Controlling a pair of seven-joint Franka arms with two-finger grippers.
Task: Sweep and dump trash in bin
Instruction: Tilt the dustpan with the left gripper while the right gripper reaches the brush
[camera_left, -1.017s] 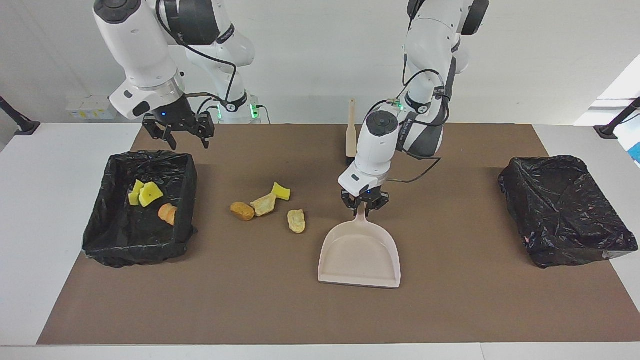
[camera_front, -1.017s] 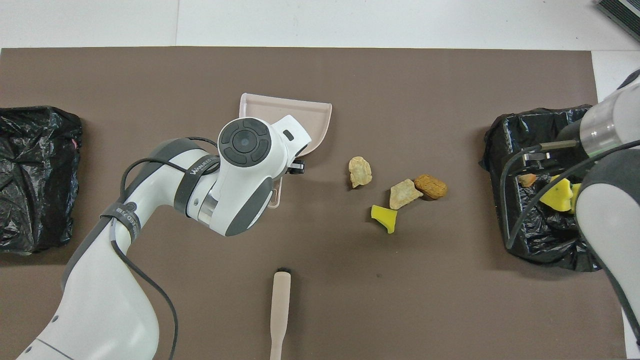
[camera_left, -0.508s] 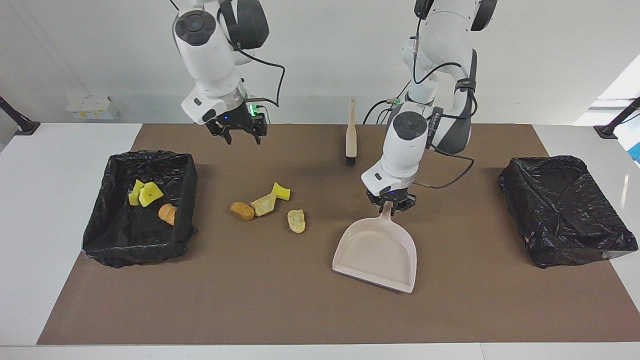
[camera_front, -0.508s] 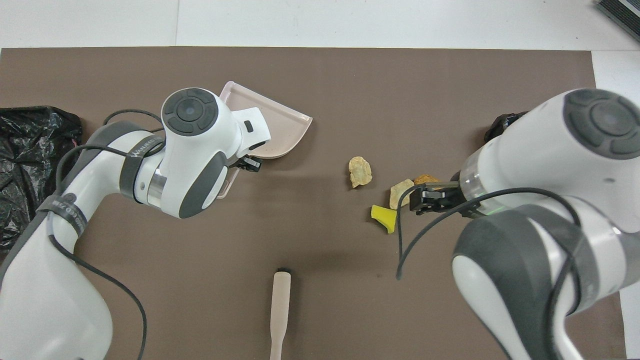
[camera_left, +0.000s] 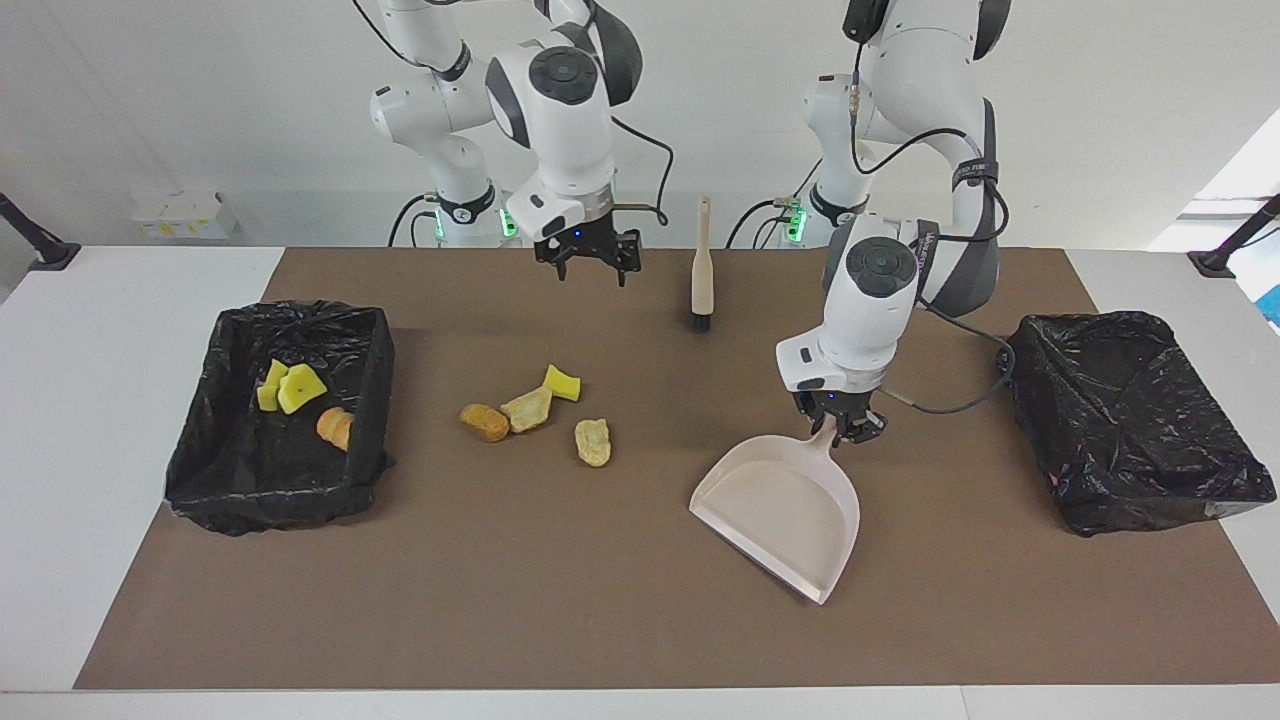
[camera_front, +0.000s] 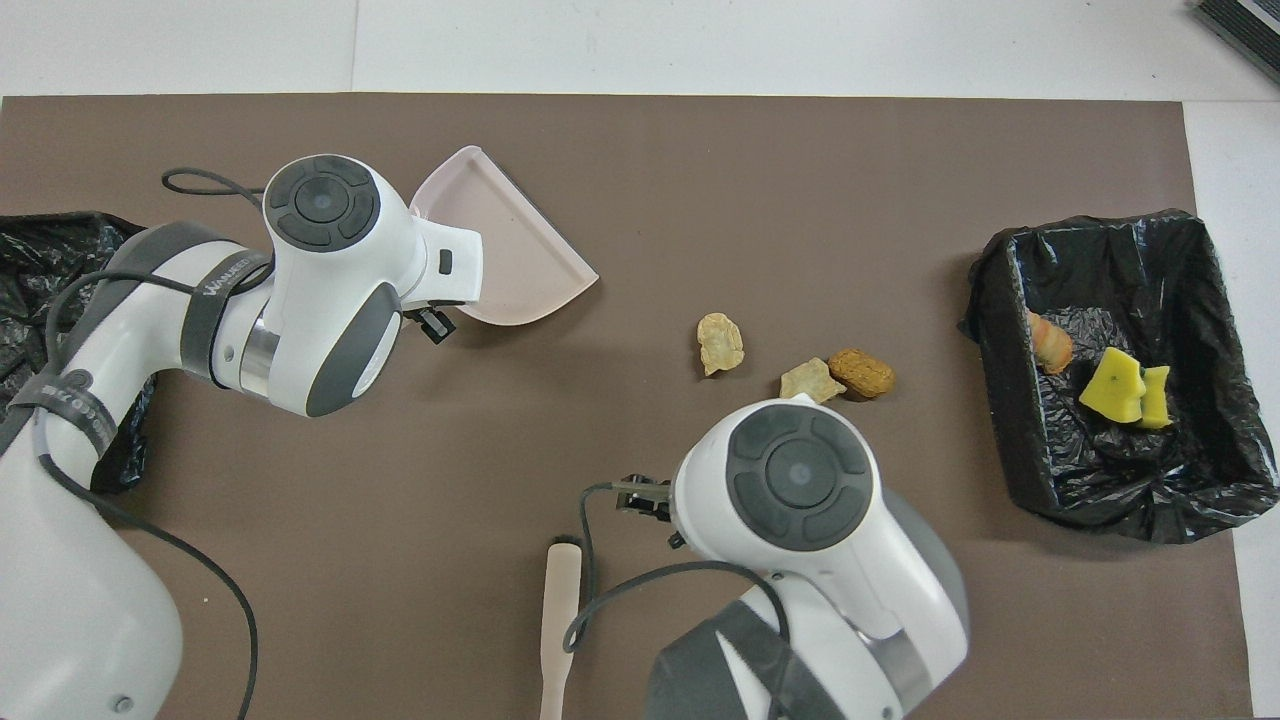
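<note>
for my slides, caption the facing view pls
Left gripper holds the dustpan; open right gripper nears the brush.

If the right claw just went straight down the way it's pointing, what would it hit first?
Most likely the bare brown mat. The open right claw hangs beside the brush, not over it, though depth is hard to judge.

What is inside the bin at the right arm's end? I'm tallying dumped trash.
Inside the black-lined bin: two yellow sponge pieces and an orange-brown lump. The liner's folds could hide smaller scraps.
</note>
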